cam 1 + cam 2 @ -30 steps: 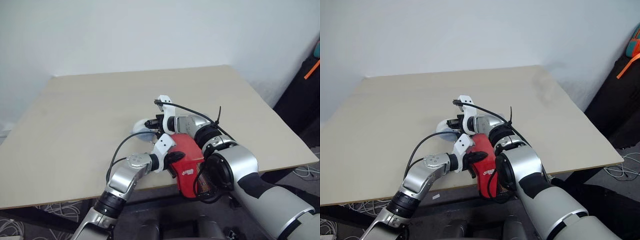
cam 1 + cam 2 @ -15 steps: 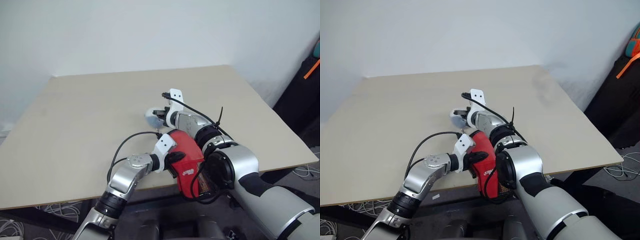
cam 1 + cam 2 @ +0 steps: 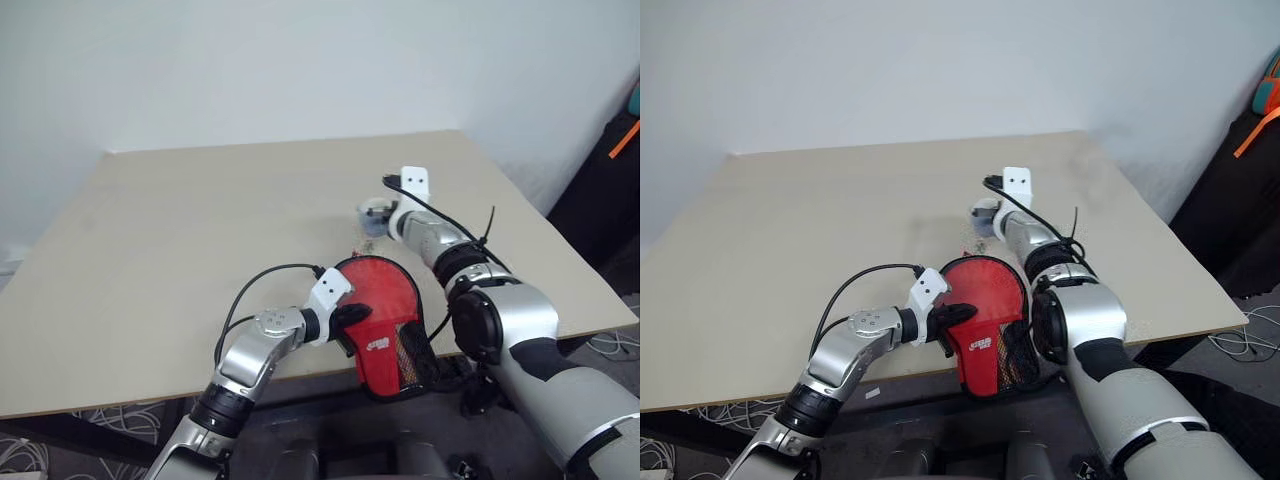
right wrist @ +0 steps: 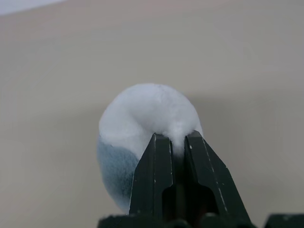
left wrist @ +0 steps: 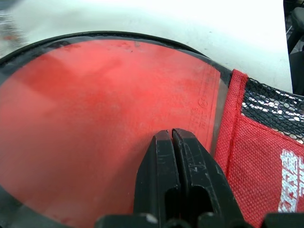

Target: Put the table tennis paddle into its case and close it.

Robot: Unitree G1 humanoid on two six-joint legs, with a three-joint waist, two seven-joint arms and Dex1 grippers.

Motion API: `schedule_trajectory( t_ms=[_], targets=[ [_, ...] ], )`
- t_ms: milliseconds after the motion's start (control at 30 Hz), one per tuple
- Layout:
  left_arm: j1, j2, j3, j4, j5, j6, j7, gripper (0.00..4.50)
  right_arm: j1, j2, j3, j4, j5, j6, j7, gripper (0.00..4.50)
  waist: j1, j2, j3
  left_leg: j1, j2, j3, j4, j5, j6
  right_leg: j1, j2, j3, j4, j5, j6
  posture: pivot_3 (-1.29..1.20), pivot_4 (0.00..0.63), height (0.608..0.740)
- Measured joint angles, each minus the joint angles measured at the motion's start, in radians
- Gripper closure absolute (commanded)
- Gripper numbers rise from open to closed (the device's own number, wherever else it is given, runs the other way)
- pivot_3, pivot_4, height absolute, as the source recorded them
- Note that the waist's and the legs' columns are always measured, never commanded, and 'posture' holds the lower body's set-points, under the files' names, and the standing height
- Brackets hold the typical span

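Tabletop pale, case at near edge w/ paddle inside. My left gripper clamped shut on case; right gripper pinching white-blue pom-pom. Next, I reckon: carry the pom-pom off to the right.

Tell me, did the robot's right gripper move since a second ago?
Yes. The right gripper swung away from the case toward the table's far right part, carrying a white fluffy ball.

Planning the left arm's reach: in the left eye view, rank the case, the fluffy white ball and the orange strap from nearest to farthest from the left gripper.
1. case, right at the left gripper.
2. fluffy white ball, mid-table, farther back.
3. orange strap, off the table, far right.
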Motion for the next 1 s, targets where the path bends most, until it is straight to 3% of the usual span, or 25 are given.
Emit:
schedule_trajectory(
  t_ms=[333, 400, 667, 833, 1000],
  targets=[
    [-0.008, -0.011, 0.0, 0.013, 0.0, -0.001, 0.0, 4.5, 0.115, -0.187, 0.083, -0.132, -0.026, 0.114, 0.213, 4.48, 0.002, 0.001, -0.001, 0.0, -0.001, 0.0, 0.001, 0.0, 0.001, 0.001, -0.001, 0.0, -0.001, 0.0, 0.0, 0.0, 0.0, 0.698],
    [-0.013, -0.014, -0.002, 0.018, 0.0, -0.001, 0.0, 4.5, 0.176, -0.226, 0.109, -0.263, -0.024, 0.19, 0.28, 4.48, 0.003, 0.002, -0.001, -0.001, -0.001, 0.0, 0.002, 0.0, 0.001, 0.001, -0.002, -0.001, -0.001, 0.0, 0.0, 0.0, 0.0, 0.698],
    [-0.017, -0.022, -0.005, 0.034, 0.0, -0.002, -0.008, 4.5, 0.548, -0.421, 0.154, -1.095, 0.104, 0.67, 0.481, 4.48, 0.027, 0.006, -0.003, -0.001, -0.001, 0.001, 0.004, 0.0, 0.002, 0.002, -0.002, 0.0, -0.001, -0.004, 0.006, 0.0, 0.0, 0.698],
    [-0.022, -0.025, -0.007, 0.041, 0.0, -0.004, -0.019, 4.5, 0.67, -0.54, 0.153, -1.383, 0.206, 0.836, 0.561, 4.48, 0.039, 0.006, -0.003, -0.002, -0.001, 0.003, 0.005, -0.001, 0.003, 0.003, -0.003, 0.0, -0.002, -0.005, 0.007, 0.0, 0.0, 0.698],
    [-0.023, -0.028, -0.008, 0.048, 0.0, -0.005, -0.029, 4.5, 0.757, -0.655, 0.158, -1.498, 0.28, 0.884, 0.643, 4.48, 0.054, 0.005, -0.003, -0.002, -0.001, 0.004, 0.006, -0.001, 0.004, 0.003, -0.003, 0.0, -0.003, -0.005, 0.008, 0.0, 0.0, 0.698]
  ],
)
